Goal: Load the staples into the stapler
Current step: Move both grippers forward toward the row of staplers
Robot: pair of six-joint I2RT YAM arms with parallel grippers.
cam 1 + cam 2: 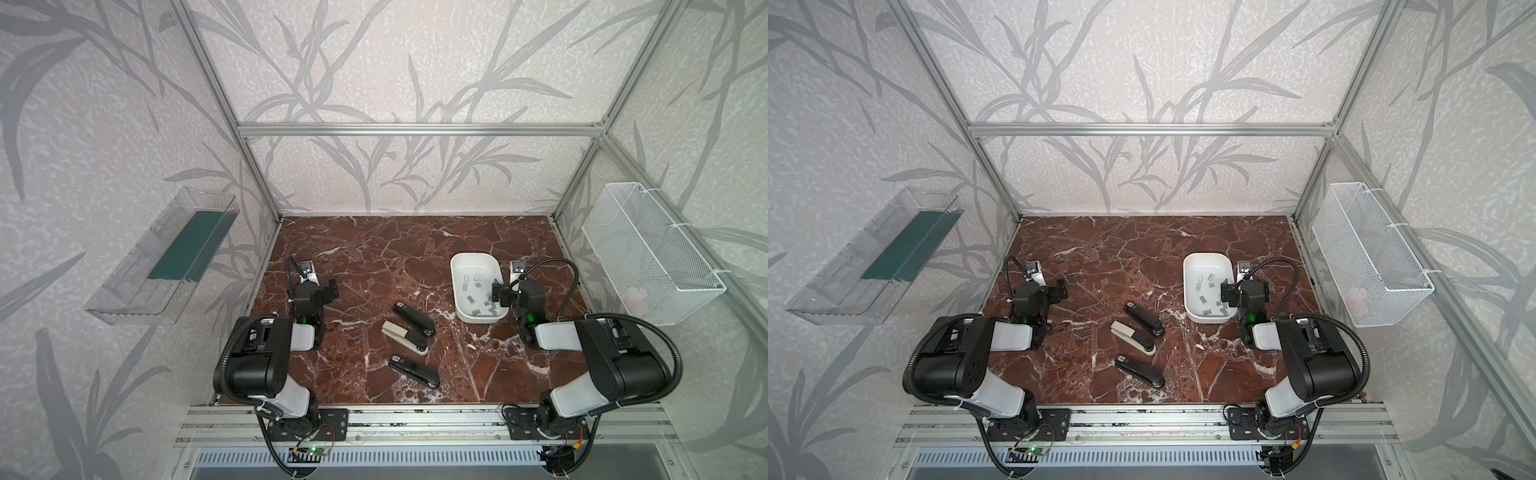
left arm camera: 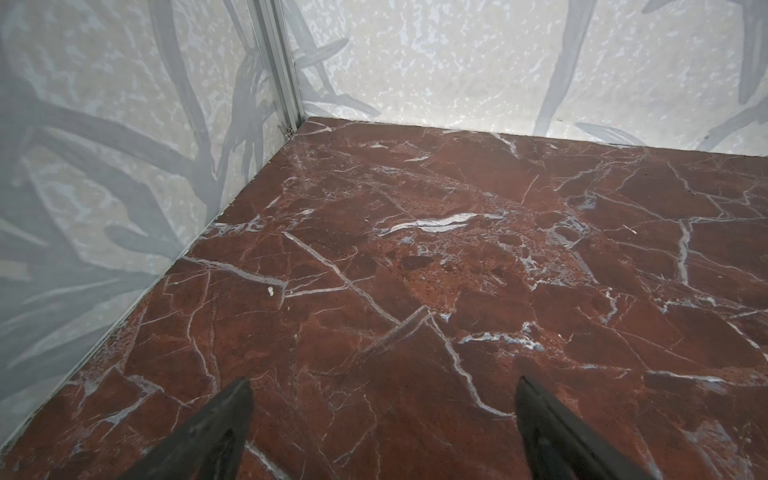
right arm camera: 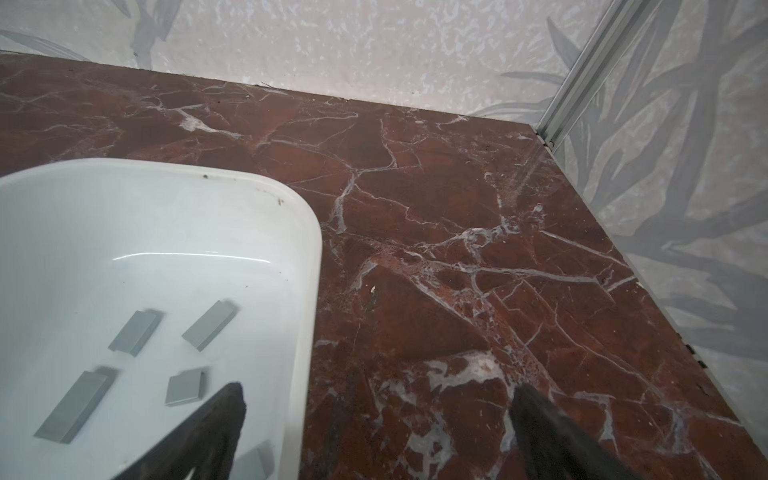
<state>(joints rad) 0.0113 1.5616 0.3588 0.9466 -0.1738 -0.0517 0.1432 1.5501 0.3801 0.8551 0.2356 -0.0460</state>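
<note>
- Left pincer (image 2: 384,384): spread wide, empty, over the tabletop (image 2: 415,249), well left of the staplers.
- Far black stapler (image 1: 414,318), white stapler (image 1: 404,336), near black stapler (image 1: 414,371): roughly parallel, long axes far-left to near-right.
- Staples (image 3: 210,325): scattered at mixed angles in white tray (image 3: 307,257).
- Right pincer (image 3: 380,386): spread wide, empty, straddling the tray's right wall, staples just beside one fingertip.

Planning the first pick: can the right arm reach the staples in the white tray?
Likely yes: the right end effector hangs open over the rim of the tray; the staples lie loose, uncovered.
</note>
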